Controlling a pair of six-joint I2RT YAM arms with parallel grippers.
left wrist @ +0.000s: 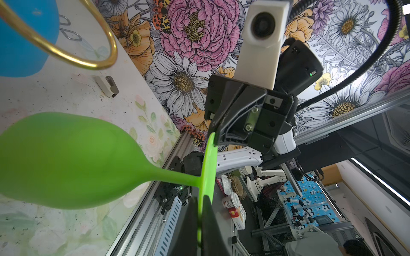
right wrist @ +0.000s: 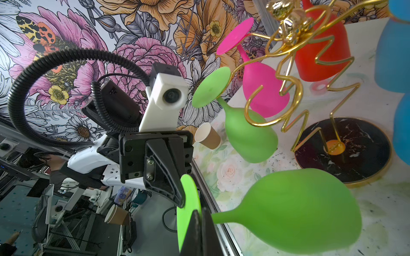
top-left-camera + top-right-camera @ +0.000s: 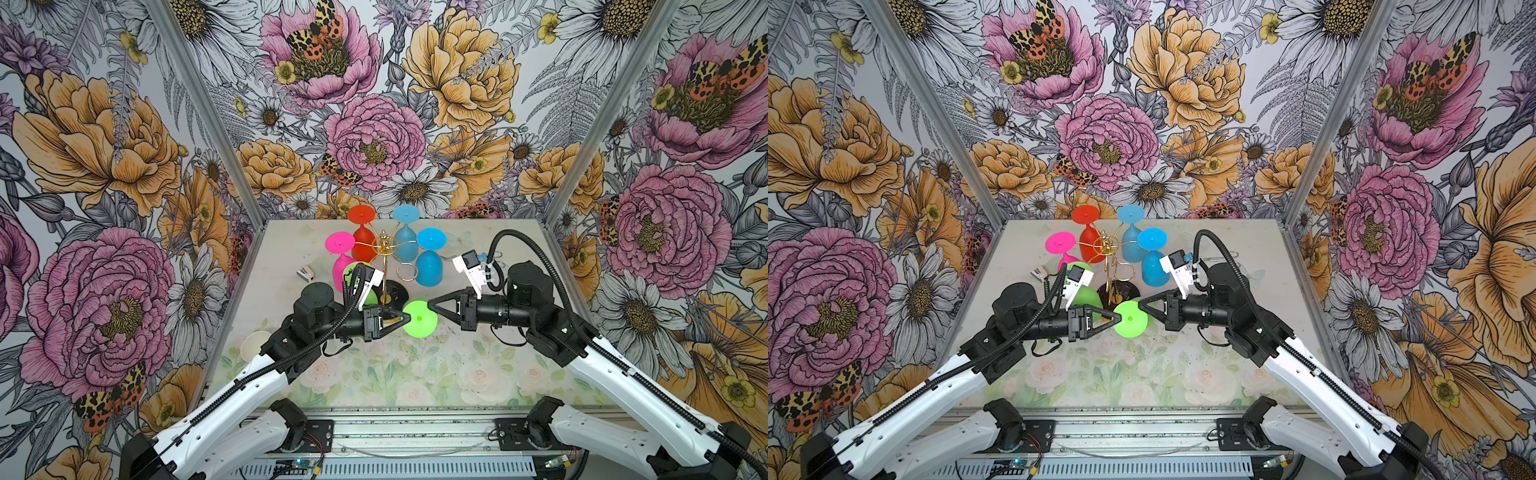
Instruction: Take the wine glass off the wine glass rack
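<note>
Wine glass (image 3: 419,318), opaque matte lime-green, round flat foot

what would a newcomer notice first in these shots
The green wine glass stands out: the left gripper and the right gripper both pinch its round foot, in front of the gold wine glass rack. The rack holds a red glass, a pink glass, two blue glasses and a second green glass upside down, against loud floral walls.
</note>
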